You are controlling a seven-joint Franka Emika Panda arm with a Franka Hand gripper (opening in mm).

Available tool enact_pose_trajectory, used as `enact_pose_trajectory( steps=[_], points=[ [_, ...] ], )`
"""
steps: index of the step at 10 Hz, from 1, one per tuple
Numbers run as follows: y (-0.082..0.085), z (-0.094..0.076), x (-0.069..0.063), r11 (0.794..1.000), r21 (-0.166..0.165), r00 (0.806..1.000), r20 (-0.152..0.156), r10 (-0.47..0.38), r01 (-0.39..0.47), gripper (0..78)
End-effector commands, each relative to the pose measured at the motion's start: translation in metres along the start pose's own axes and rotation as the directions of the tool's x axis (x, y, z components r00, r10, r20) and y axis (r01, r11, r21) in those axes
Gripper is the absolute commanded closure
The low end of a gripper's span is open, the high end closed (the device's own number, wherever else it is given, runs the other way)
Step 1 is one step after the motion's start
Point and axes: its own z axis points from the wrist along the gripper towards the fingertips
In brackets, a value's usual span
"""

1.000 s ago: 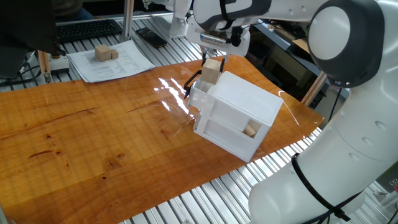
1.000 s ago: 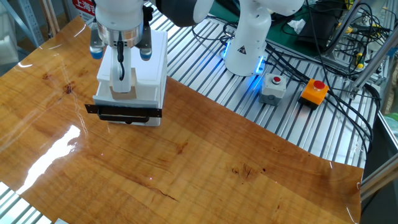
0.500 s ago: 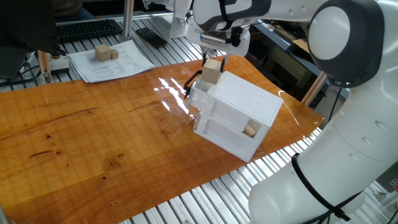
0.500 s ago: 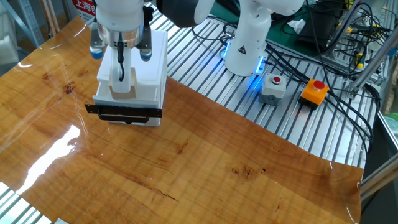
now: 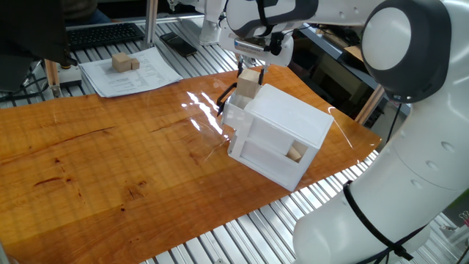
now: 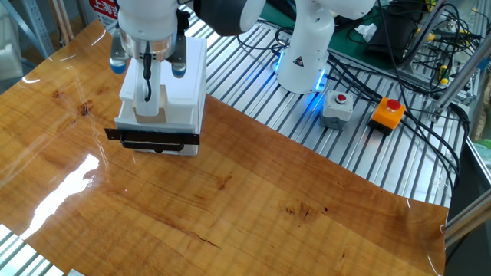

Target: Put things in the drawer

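The white cabinet stands on the wooden table with its drawer pulled out; the black handle faces outward. A beige cube is held over the open drawer. My gripper is closed on it, its fingers on either side of the cube's top. In the other fixed view the gripper holds the same cube over the drawer, behind the handle. Another cube shows through the cabinet's side opening.
Two more cubes lie on a paper sheet at the back, near a keyboard. The robot base, a grey button box and an orange emergency stop stand beyond the table edge.
My gripper still holds the cube over the drawer. Nothing has moved.
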Motion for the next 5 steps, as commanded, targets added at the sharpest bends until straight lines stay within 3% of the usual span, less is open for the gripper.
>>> enact_pose_trajectory(
  steps=[1, 3, 5],
  points=[
    [-0.001, 0.0094, 0.0037, 0.999, 0.053, 1.0, -0.006, -0.002, 0.003, 76.2],
    [-0.0009, 0.0093, 0.0038, 0.996, 0.089, 1.0, 0.003, -0.014, 0.014, 76.2],
    [-0.0009, 0.0093, 0.0037, 0.995, 0.098, 1.0, 0.005, -0.004, 0.004, 76.2]
  ],
)
